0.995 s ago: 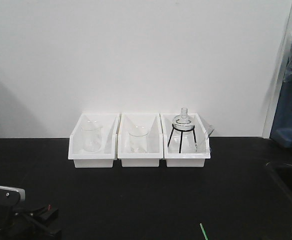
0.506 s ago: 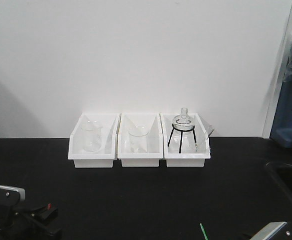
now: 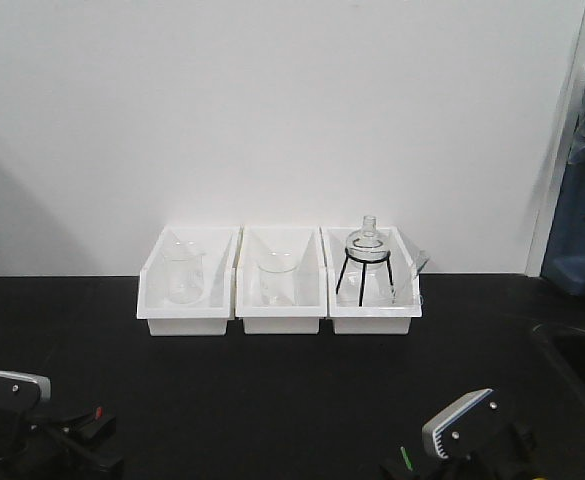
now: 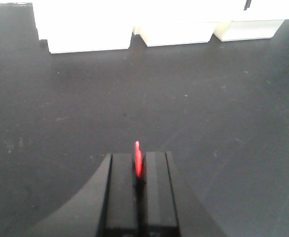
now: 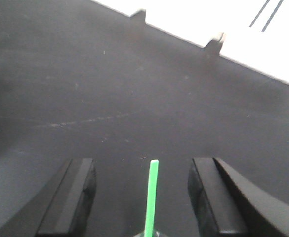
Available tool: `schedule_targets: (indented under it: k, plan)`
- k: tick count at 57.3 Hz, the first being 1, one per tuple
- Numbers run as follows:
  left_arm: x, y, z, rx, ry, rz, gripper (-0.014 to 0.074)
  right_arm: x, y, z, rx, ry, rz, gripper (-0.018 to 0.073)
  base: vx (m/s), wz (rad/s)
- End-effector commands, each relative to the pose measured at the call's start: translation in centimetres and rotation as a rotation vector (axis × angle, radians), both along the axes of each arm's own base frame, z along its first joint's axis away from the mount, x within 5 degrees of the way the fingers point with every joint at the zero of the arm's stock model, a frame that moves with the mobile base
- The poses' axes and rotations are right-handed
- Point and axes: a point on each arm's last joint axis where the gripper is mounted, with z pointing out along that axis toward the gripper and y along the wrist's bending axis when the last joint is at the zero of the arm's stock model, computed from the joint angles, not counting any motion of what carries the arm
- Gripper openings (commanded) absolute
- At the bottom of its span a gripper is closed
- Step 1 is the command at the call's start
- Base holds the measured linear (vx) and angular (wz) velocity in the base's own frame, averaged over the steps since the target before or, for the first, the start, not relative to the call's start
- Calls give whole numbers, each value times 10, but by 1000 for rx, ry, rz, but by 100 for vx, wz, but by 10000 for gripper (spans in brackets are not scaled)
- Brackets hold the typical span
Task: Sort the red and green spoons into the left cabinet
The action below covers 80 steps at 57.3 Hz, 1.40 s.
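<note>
In the left wrist view my left gripper (image 4: 139, 157) is shut on the red spoon (image 4: 138, 159), and a short red tip sticks out ahead of the black fingers. From the front, that red tip (image 3: 98, 411) shows at the lower left, above the black table (image 3: 292, 390). My right gripper (image 5: 142, 165) is open low over the table, its fingers on either side of the green spoon (image 5: 151, 197) and not touching it. The green spoon's handle (image 3: 405, 459) sticks up at the bottom edge, beside the right arm's grey housing (image 3: 459, 424). The left cabinet is out of view.
Three white bins (image 3: 278, 318) stand in a row against the back wall. Two hold clear beakers (image 3: 181, 275), and the right one holds a glass flask on a black tripod (image 3: 365, 262). A blue object (image 3: 582, 225) stands at the far right.
The right arm has come up from the lower right corner to stand over the green spoon. The left gripper with the red spoon has hardly moved.
</note>
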Motion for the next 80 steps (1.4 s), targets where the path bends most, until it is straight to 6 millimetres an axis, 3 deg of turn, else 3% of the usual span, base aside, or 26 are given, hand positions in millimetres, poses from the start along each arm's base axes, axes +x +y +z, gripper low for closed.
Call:
schedule_targets:
  k: [1, 13, 37, 45, 65, 80]
  plan:
    - [5, -3, 23, -52, -125, -9, 65, 14, 7, 16, 66, -103, 23, 474, 0, 0]
    - [5, -3, 23, -49, -126, -11, 65, 22, 10, 6, 67, -82, 27, 427, 0, 0]
    - [5, -4, 26, -54, -151, -18, 65, 23, 10, 5, 64, -75, 22, -8, 0, 0]
    - [4, -4, 32, -58, -176, -21, 65, 21, 7, 8, 37, -56, 4, -11, 0, 0]
    - [-15, 1, 82, -51, -287, -1, 65, 3, 0, 68, 123, -203, -28, -9, 0, 0]
    - [-57, 10, 143, -67, -445, 29, 65, -25, -8, 122, 187, -374, -31, -6, 0, 0]
